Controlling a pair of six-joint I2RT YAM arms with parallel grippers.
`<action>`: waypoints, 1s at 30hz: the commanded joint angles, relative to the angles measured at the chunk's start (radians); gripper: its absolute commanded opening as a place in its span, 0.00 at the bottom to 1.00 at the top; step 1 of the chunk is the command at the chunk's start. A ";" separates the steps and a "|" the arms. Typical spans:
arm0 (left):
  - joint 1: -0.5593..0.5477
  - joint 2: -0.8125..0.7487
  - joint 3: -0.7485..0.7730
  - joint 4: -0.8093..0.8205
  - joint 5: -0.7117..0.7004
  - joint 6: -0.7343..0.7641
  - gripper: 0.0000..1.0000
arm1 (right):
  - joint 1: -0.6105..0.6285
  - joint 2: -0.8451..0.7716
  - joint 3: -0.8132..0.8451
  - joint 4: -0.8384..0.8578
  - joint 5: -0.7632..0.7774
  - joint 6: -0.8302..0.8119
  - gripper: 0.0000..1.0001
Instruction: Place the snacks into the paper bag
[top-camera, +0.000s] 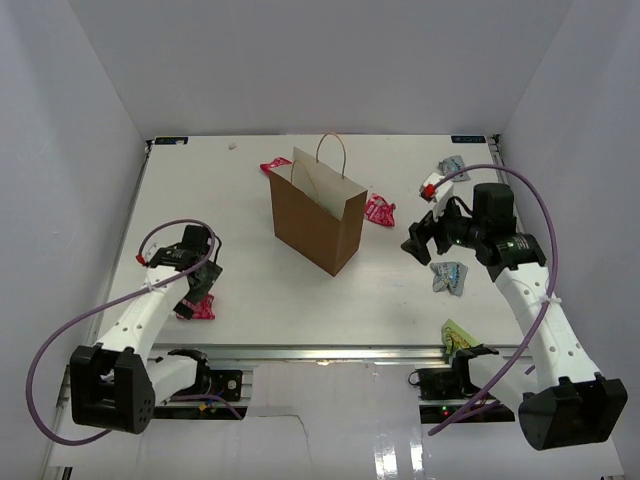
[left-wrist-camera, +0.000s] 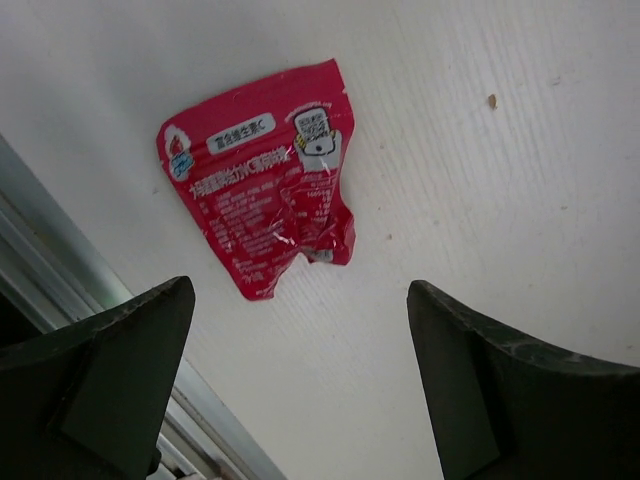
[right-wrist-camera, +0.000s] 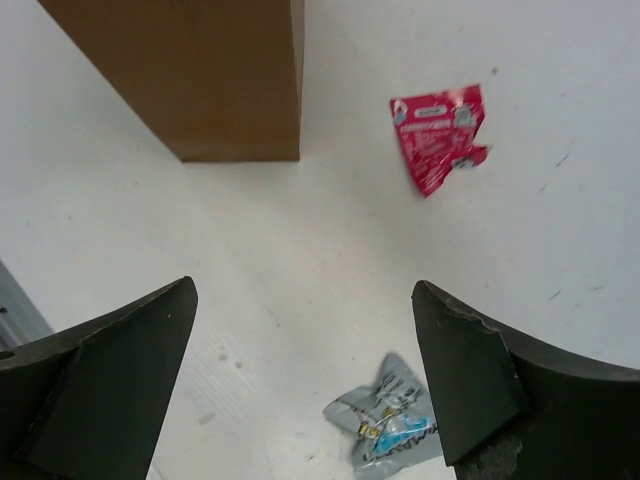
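on the white table, the brown paper bag stands upright and open-mouthed at centre, its contents out of sight. the pick-up step looks to be in hand.

the left arm reaches forward and bends down over the near left edge. its left gripper is spread wide and empty, aimed at a red foil packet lying flat near the metal rail.

the right arm crooks inward toward the bag. the right gripper is likewise wide apart with nothing held. a blue-silver packet lies below it, and another red packet lies near the bag's base.

next, by this reading, the left gripper needs to drop onto the red foil packet, pinch its crinkled edge, lift it and carry it over the bag's mouth.

a yellow-green packet waits near the right arm's base.
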 joint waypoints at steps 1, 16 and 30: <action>0.081 0.013 -0.027 0.202 0.061 0.177 0.98 | -0.053 -0.064 -0.054 -0.011 -0.148 -0.021 0.94; 0.242 0.107 -0.124 0.420 0.245 0.371 0.28 | -0.145 -0.099 -0.123 0.000 -0.216 0.024 0.94; 0.131 -0.179 0.243 0.587 0.706 0.305 0.00 | -0.168 -0.094 -0.131 0.000 -0.223 0.035 0.95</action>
